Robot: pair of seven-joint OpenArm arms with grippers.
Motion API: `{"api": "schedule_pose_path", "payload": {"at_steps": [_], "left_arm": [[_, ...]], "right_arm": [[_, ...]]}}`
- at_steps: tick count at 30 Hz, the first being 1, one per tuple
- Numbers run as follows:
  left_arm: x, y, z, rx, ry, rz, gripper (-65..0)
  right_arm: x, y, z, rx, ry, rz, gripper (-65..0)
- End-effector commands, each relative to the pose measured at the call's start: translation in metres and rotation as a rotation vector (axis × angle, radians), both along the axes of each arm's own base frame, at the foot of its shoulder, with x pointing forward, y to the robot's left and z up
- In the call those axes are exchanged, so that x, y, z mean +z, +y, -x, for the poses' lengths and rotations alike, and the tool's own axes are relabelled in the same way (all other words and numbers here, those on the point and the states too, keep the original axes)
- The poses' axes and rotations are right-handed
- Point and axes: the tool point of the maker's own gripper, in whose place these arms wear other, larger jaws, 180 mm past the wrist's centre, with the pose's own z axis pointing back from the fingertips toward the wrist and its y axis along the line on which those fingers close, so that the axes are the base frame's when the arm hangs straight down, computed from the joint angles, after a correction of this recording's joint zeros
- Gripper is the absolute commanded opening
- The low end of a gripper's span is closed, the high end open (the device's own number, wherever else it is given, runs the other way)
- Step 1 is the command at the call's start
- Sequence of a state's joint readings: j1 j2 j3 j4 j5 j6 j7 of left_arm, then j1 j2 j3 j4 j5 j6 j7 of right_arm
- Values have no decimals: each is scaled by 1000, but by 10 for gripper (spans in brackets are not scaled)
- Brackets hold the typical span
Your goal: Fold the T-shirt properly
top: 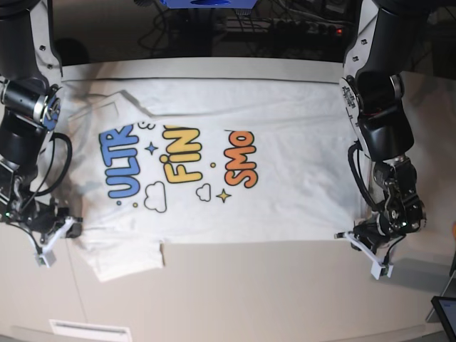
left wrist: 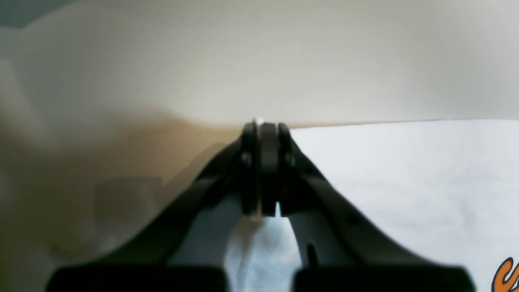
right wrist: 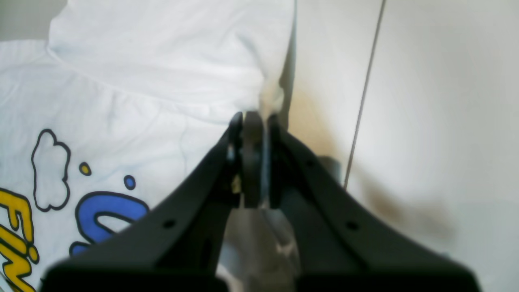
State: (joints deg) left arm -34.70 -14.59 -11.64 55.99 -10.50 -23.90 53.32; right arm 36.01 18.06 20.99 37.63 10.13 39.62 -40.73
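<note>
The white T-shirt (top: 285, 199) is partly folded, its near edge held up off the table by both grippers, print side up, with blue "ULTRA", yellow "FINE" and orange "SMOL". My left gripper (top: 350, 235) is at the shirt's near hem corner on the right. In the left wrist view the left gripper (left wrist: 263, 127) is shut with white cloth (left wrist: 405, 182) pinched between its jaws. My right gripper (top: 73, 229) is at the near sleeve and shoulder edge on the left. In the right wrist view the right gripper (right wrist: 253, 117) is shut on the shirt's edge (right wrist: 142, 81).
The beige table (top: 249, 299) has bare surface in front of the shirt, with a thin seam line (right wrist: 365, 93). Cables and equipment (top: 285, 25) sit behind the far edge. A dark tablet corner (top: 445, 310) is at the near right.
</note>
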Motion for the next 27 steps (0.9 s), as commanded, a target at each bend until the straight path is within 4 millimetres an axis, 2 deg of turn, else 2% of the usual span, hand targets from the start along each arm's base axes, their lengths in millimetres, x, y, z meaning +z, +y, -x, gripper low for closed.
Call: {"api": "schedule_pose_path", "payload": {"at_steps": [1,7,11,17,20,27], "left_arm": [[39,8,-19,8,-106,-22,-650],[53,11,-13,3,-117,-63,-650],[53,11,-8,1,-117,-78,-650],[46,11,-2,-1,-102,-82,-650],[41,12,1,-1,-93,-83,-650],[46,11,10,-9,-112,-113,-650]], "right_arm": [[28,-10,-19,-14,-81,4,-650],[29,-10,-19,-14,-84,4,-650],[29,-10,-19,-14,-86,4,-650],[52,-22,-21,-34,-169,49,-650],[49,-23,-17,-36,-161,53,-650],[32,-25,-4,-33,-113,60,-650]]}}
